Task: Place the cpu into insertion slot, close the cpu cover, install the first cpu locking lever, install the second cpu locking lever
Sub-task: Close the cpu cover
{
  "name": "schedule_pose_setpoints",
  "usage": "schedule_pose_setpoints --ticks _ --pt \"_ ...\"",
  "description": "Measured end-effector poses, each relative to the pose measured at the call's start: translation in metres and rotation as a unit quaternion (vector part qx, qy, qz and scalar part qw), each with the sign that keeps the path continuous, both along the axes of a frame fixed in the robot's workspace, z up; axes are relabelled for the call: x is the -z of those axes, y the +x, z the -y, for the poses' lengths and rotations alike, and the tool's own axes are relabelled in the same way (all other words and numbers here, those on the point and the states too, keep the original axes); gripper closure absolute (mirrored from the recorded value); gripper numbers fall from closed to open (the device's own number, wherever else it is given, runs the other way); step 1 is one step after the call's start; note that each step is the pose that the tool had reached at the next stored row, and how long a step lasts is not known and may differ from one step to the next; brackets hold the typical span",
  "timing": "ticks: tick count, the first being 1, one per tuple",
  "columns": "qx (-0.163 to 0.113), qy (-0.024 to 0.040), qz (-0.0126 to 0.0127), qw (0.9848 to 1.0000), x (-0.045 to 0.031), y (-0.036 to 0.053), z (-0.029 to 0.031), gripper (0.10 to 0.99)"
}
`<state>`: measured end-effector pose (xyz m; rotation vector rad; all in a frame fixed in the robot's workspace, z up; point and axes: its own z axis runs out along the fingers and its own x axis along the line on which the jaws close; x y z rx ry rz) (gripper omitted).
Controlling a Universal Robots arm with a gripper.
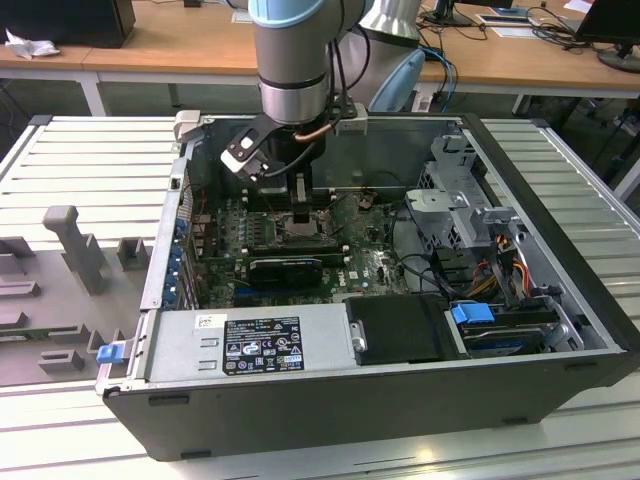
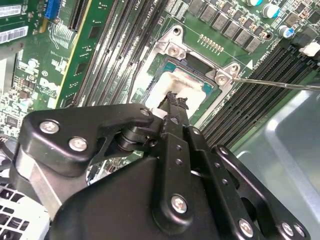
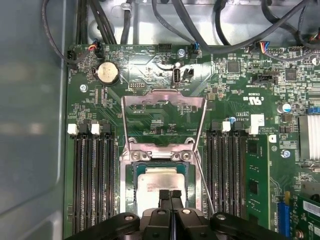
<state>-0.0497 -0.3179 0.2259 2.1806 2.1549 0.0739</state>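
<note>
We see the cpu (image 3: 157, 180) lying flat in the insertion slot (image 3: 123, 185), metal top facing up (it is square, so it has no real long axis). The cpu cover (image 3: 165, 95) stands swung open on its hinge, probably to leave the socket free. Our end effector (image 3: 170, 194) hovers right over the chip, fingers pressed together on nothing.

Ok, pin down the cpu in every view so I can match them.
First wrist view: the cpu lies in the insertion slot, just beyond the claw tips.
Second wrist view: pale square beyond the claw.
Exterior view: grey square just below the claw tips.
Shared landmark: the claw.
</note>
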Motion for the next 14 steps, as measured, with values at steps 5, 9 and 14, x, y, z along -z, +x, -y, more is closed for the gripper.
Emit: schedule_pose_setpoints --ticks 5,9,14 --pt "0.000 -0.0003 -0.0022 1.0000 -0.0052 0.0042 0.0000 0.980" --pt "0.000 -0.0003 -0.0024 1.0000 -0.0051 0.0075 0.0000 0.980" --pt "0.000 -0.0004 -0.0027 1.0000 -0.0050 0.0121 0.0000 0.980"
